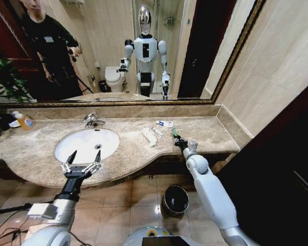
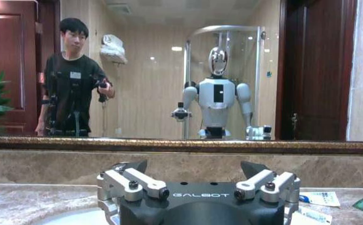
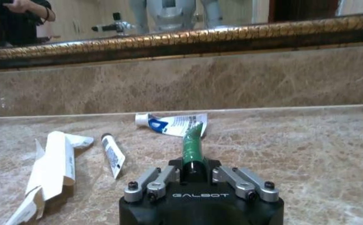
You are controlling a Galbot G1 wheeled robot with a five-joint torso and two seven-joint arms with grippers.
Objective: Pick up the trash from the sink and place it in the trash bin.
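Note:
My right gripper (image 1: 178, 140) (image 3: 192, 172) is shut on a green-black mini tube (image 1: 174, 134) (image 3: 192, 140), low over the marble counter to the right of the sink (image 1: 109, 137). More trash lies on the counter beside it: a white sachet (image 1: 148, 137) (image 3: 53, 165), a small white tube (image 1: 157, 131) (image 3: 112, 154) and a blue-printed tube (image 1: 165, 123) (image 3: 172, 123). My left gripper (image 1: 82, 163) (image 2: 194, 168) is open and holds nothing at the sink's front edge. The black trash bin (image 1: 175, 200) stands on the floor below the counter.
A chrome faucet (image 1: 92, 120) rises behind the basin. An orange-liquid bottle (image 1: 24, 121) stands at the far left of the counter, next to a plant (image 1: 2, 82). A mirror backs the counter, and a side wall closes its right end.

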